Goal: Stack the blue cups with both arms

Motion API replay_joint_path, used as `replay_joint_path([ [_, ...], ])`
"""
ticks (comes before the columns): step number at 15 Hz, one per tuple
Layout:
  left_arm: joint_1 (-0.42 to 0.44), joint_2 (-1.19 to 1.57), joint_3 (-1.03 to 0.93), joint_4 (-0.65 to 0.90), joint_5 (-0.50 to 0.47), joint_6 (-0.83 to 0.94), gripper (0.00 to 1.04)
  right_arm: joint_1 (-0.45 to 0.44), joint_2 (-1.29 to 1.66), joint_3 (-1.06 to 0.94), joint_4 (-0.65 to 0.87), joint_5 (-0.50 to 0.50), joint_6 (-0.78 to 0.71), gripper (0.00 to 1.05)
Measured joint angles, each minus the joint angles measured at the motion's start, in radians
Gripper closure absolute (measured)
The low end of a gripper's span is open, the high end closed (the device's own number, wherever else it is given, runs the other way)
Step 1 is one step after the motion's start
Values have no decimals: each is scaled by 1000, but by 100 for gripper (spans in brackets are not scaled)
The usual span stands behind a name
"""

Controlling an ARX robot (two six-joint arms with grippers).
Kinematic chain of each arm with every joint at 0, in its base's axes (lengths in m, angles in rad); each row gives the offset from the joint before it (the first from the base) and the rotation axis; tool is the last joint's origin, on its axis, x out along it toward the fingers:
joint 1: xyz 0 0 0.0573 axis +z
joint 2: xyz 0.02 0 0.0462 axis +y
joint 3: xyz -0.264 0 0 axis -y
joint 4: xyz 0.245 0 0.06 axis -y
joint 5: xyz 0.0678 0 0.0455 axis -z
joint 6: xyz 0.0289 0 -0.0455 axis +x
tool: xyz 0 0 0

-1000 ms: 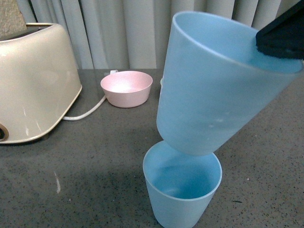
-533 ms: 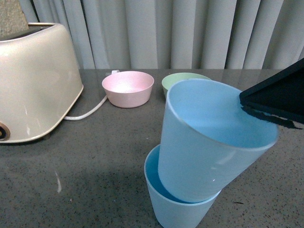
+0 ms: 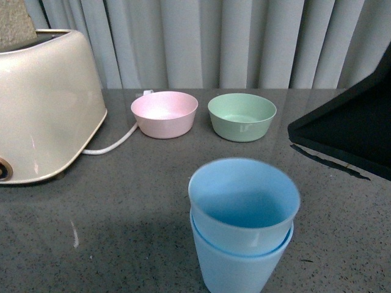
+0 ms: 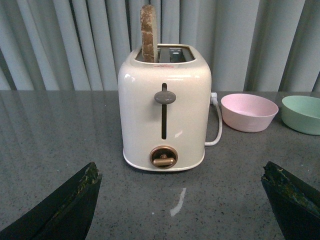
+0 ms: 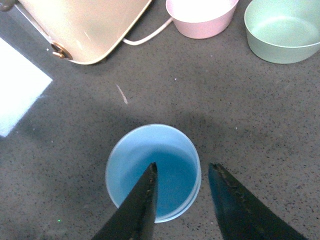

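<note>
The two blue cups (image 3: 243,210) stand upright near the counter's (image 3: 122,201) front edge, one nested inside the other. The right gripper (image 5: 182,166) hangs above them with its fingers spread, one over the cup mouth and one outside the rim. The left gripper (image 4: 180,167) is spread wide, facing the toaster (image 4: 165,115) toward the counter's left edge.

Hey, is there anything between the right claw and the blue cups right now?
Nothing visible. The right claw hangs open over the rim of the nested blue cups, with only air between. The pink bowl, green bowl and toaster stand away from the cups, off that path.
</note>
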Motion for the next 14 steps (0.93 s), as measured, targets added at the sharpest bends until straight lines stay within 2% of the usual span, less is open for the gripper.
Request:
replay_joint_path([
  [3,0,0,0,0,0,0,7,-9,0,0,32,10,21,48],
  [5,0,0,0,0,0,0,7,-73,-4,7,89,54,89,23],
  [7,0,0,0,0,0,0,7,-169,-97,-37,165,123,129,4],
  [8,0,0,0,0,0,0,7,-232,-168,-71,241,185,152,7],
  [11,0,0,0,0,0,0,7,-282,-318,-209,322,276,156,7],
  [12,0,0,0,0,0,0,7,-327,-376,-264,406,298,90,15],
  [13,0,0,0,0,0,0,7,-420,-490,-320,375,235,3,27],
  [14,0,0,0,0,0,0,7,-482,-655,-396,266,213,-70,41],
])
